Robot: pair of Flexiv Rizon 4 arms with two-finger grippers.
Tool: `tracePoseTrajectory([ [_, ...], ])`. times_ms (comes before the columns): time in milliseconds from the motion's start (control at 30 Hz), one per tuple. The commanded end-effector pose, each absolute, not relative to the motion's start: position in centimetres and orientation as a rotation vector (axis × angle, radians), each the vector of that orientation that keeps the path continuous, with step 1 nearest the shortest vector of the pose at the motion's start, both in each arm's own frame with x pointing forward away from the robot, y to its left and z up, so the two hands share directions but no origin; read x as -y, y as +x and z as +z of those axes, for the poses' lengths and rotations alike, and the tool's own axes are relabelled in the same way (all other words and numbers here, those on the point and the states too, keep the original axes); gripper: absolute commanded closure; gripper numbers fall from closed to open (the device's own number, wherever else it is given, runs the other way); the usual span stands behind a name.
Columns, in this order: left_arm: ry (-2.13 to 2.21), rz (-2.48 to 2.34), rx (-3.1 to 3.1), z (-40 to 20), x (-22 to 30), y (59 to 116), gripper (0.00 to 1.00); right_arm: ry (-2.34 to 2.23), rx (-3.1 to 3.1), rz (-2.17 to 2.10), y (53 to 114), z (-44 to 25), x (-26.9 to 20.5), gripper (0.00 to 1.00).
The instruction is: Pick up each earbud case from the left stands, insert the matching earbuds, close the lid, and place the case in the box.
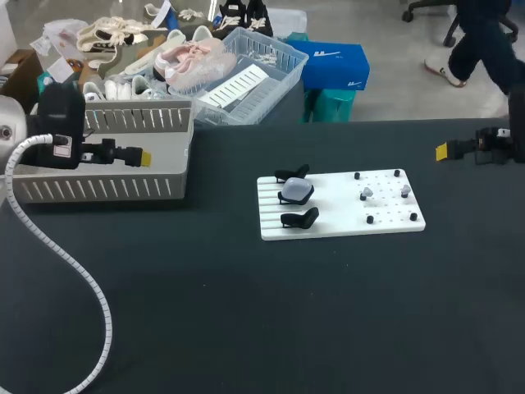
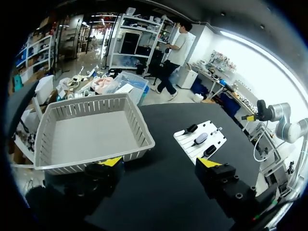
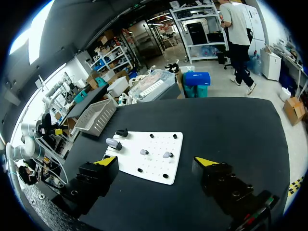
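Note:
A white board (image 1: pixel 340 215) lies mid-table. On its left side a pale earbud case (image 1: pixel 296 191) rests between two black stands (image 1: pixel 300 218), lid shut. Two small earbuds (image 1: pixel 367 193) sit among black pegs on the board's right half. My left gripper (image 1: pixel 143 156) hovers open and empty over the grey basket (image 1: pixel 107 189) at the far left. In its wrist view the left gripper (image 2: pixel 159 166) has the basket (image 2: pixel 91 130) and the board (image 2: pixel 211 144) close ahead. My right gripper (image 1: pixel 443 151) hangs open and empty off the board's far right; from the right gripper (image 3: pixel 156 161) the case (image 3: pixel 114 143) and earbuds (image 3: pixel 144 152) lie ahead.
The left arm's white corrugated cable (image 1: pixel 74 271) loops across the table's left front. The dark tabletop (image 1: pixel 287 312) stretches in front of the board.

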State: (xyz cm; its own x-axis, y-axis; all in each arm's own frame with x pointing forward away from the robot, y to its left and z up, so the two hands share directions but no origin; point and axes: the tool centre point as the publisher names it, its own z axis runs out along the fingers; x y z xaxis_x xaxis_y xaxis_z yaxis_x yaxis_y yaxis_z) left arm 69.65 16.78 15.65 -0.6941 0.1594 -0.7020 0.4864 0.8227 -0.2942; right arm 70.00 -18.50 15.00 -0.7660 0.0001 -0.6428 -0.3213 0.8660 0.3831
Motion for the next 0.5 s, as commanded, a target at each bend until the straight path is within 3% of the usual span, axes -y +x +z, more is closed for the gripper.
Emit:
tracePoseTrajectory([
  [33,0.684,-0.777,-2.157,15.8,-17.3,68.6,0.00,-0.231,-2.374,0.636,70.0,15.0,18.5,0.00],
  [500,1.145,-0.769,-1.894,16.5,-12.8,65.6,0.00,-0.231,-2.374,0.636,70.0,15.0,18.5,0.00],
])
